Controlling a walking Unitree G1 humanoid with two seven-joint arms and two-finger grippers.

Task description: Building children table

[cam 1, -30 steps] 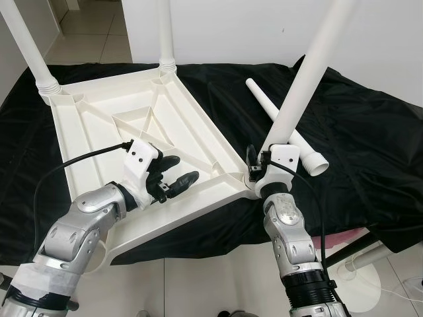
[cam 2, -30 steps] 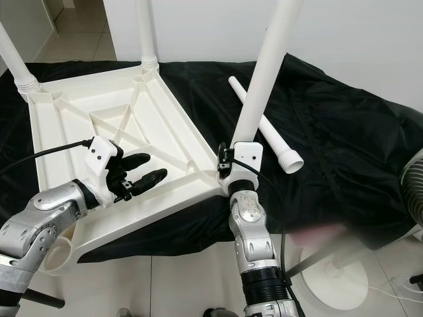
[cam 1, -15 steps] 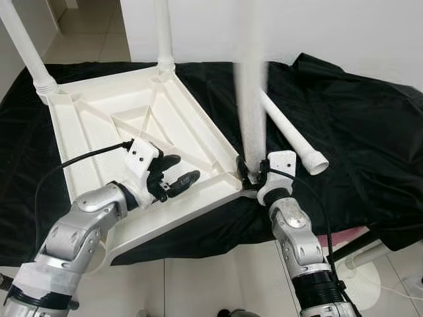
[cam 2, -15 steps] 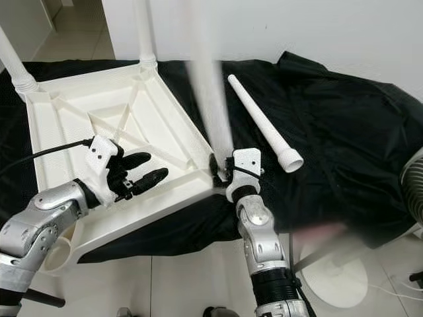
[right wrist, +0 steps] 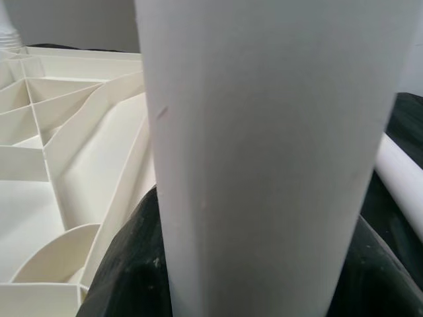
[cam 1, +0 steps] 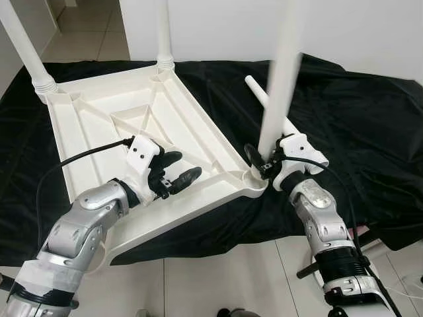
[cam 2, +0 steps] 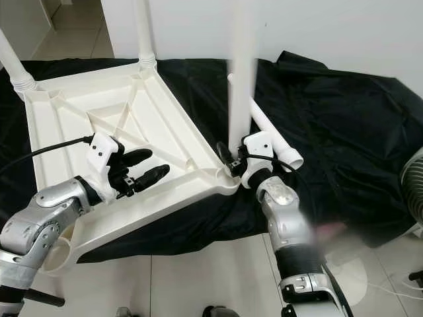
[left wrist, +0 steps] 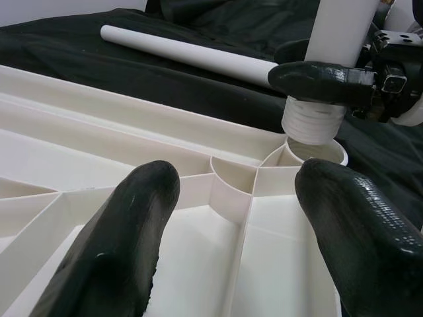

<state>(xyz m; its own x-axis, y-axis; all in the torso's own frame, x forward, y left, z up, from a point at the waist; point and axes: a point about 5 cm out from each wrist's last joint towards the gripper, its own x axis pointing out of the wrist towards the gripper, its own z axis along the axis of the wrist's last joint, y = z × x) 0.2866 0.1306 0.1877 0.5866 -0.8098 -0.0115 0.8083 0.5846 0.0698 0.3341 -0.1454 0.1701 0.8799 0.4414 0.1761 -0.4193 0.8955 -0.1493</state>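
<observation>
Two legs already stand up from the far corners of the upturned white tabletop (cam 1: 132,112), which lies ribs-up on the black cloth (cam 1: 370,132): the far-left leg (cam 1: 23,43) and the far-middle leg (cam 1: 163,33). No brand, label or writing can be read on any of it.

Your right gripper (cam 1: 264,160) is at the near right corner, its fingers pinching the third leg (cam 1: 281,72) just above its threaded end. That leg is close to upright, and your left wrist view puts the thread right at the mouth of the corner socket (left wrist: 310,153); whether it is seated, you cannot tell.

A fourth leg (cam 2: 281,142) lies loose on the cloth just behind that gripper.

Your left gripper (cam 1: 177,170) rests over the ribbed underside near the front edge, fingers (left wrist: 125,231) spread apart and holding nothing, pointing toward the socket.
</observation>
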